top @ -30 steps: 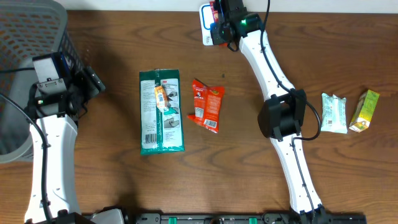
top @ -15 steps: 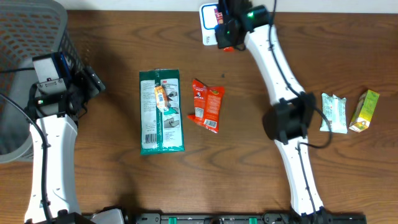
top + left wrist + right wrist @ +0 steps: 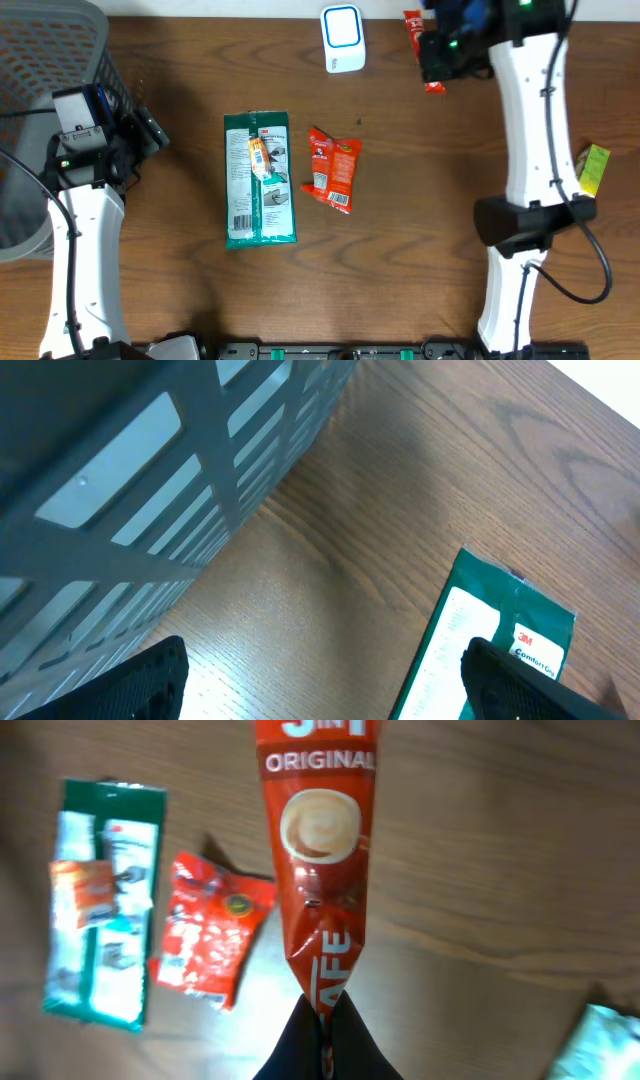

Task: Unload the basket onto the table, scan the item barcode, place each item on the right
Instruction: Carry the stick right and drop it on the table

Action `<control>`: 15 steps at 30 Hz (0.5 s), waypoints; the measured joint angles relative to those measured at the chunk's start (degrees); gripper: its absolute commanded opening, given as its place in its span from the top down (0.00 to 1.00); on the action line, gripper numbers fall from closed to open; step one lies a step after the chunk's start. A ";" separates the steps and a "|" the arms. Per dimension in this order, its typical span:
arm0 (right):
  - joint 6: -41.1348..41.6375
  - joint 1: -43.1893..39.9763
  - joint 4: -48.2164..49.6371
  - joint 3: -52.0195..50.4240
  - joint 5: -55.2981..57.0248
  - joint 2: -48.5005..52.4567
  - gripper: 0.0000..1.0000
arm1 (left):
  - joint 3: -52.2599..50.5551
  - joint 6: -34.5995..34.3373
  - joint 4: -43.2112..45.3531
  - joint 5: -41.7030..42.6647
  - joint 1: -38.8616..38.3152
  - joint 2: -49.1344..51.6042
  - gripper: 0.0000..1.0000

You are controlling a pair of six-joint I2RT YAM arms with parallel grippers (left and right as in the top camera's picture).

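Nearest, in the middle of the bench, a green packet (image 3: 259,180) lies flat with its length running from the near edge to the far edge. A red snack pouch (image 3: 332,169) lies just beside it on the right, tilted. By the right edge sits a yellow-green carton (image 3: 592,168), partly covered by the right arm that reaches across that side. Toward the left edge the left gripper (image 3: 330,695) hangs with its jaws spread wide and nothing between them, next to the grey wire basket (image 3: 50,60) filling the far left corner. Along the far edge stands the white scanner (image 3: 342,38). To its right, apart from it across bare wood, the right gripper (image 3: 322,1020) is clamped on one end of the red coffee sachet (image 3: 320,870), printed face toward the wrist camera.
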 measured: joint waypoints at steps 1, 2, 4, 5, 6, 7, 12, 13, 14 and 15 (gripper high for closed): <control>-0.59 -1.31 0.04 -0.28 -2.16 0.02 0.99 | 0.00 -0.02 0.00 0.00 0.00 0.00 0.12; -0.96 -2.25 0.00 -0.46 -3.72 0.02 0.99 | 0.00 0.00 0.00 0.00 0.00 0.00 0.12; -1.40 -4.15 0.04 -1.27 -6.56 0.02 0.99 | 0.00 0.00 0.00 0.00 0.00 0.00 0.12; -1.75 -5.11 0.07 -2.08 -7.72 0.02 0.99 | 0.00 -0.02 0.00 0.00 0.00 0.00 0.12; -2.32 -6.25 0.07 -3.37 -9.09 0.02 0.99 | 0.00 -0.02 0.00 0.00 0.00 0.00 0.12; -2.99 -7.26 0.07 -4.79 -10.32 0.02 0.99 | 0.00 0.00 0.00 0.00 0.00 0.00 0.12; -7.76 -12.00 0.04 -15.34 -15.98 0.02 0.99 | 0.00 -0.02 0.00 0.00 0.00 0.00 0.12; -8.98 -12.98 0.22 -17.97 -17.11 0.04 0.99 | 0.00 -0.02 0.02 0.00 0.00 0.00 0.12; -10.16 -13.84 0.46 -20.35 -18.18 0.04 0.99 | 0.00 -0.02 0.00 0.00 0.00 0.00 0.12; -11.19 -14.62 0.98 -22.62 -19.28 0.02 0.99 | 0.00 0.00 0.00 0.00 0.00 0.00 0.12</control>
